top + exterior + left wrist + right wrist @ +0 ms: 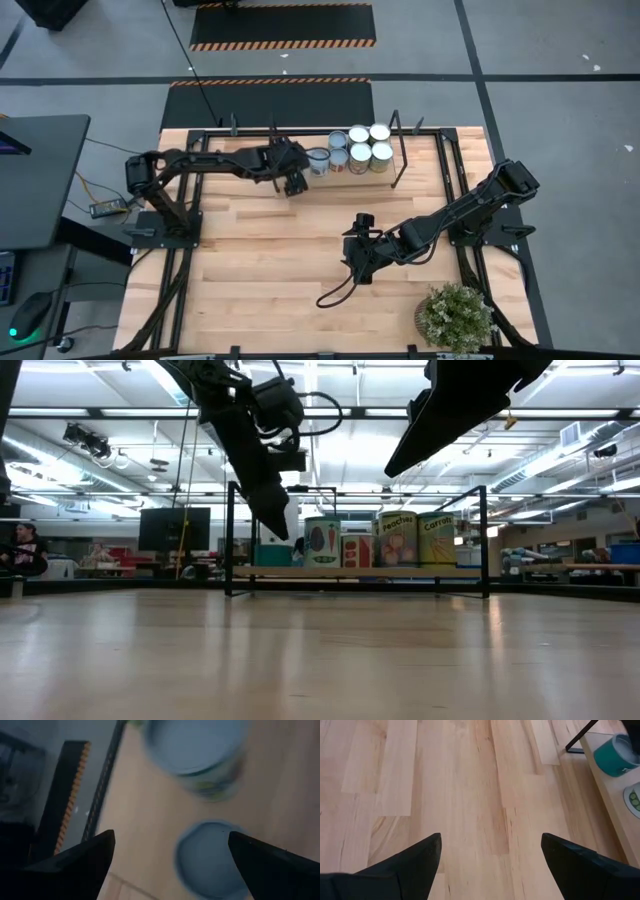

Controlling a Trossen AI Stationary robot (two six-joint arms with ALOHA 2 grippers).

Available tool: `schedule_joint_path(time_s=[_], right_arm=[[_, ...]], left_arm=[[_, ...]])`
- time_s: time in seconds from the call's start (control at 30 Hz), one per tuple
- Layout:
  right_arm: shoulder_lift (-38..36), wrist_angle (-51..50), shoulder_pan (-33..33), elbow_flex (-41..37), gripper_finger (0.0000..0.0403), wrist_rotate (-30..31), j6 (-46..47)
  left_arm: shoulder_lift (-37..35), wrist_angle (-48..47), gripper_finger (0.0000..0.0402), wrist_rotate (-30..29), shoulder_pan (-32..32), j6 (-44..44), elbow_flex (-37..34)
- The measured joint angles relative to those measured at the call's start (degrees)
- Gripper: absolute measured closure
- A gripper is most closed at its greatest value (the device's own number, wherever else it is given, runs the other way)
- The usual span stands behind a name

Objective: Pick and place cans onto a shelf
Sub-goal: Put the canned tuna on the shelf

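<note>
Pale wood ran under everything: the table (250,260) and, at its far edge, the shelf (385,175) inside thin black rails. The cans (358,150) stood grouped on that shelf, about six of them showing from above, silvery tops up, packed close in two short rows. From table height their labels showed, side by side on the board (400,572) between the black uprights.

The left gripper (294,181) hung at the shelf's left end, with the nearest can (318,161) just beside it and the rest of the group beyond that. Its fingers (80,862) stood wide apart and held nothing. In its wrist view, one round can top (212,857) lay between the two fingers below the camera, and a second can (200,755) sat past it; whether the fingers touched either one could not be told.

The right gripper (360,262) hovered over bare table, well apart from the shelf and the cans, which lay off ahead of it toward the far edge. Its fingers (415,865) were partly spread, with only plain boards between them and nothing gripped. At the edge of its wrist view a teal can (617,755) rested on the shelf's board. A potted plant (455,315) stood near the table's front corner, behind that gripper.
</note>
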Motion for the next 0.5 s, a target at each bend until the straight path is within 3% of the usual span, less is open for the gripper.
schedule_joint_path(time_s=[0.5], right_arm=[[0.0, 0.4, 0.0, 0.0, 0.0053, 0.0, -0.6]], left_arm=[[2.7, 1.2, 0.0005, 2.2, 3.3, -2.8, 0.0]])
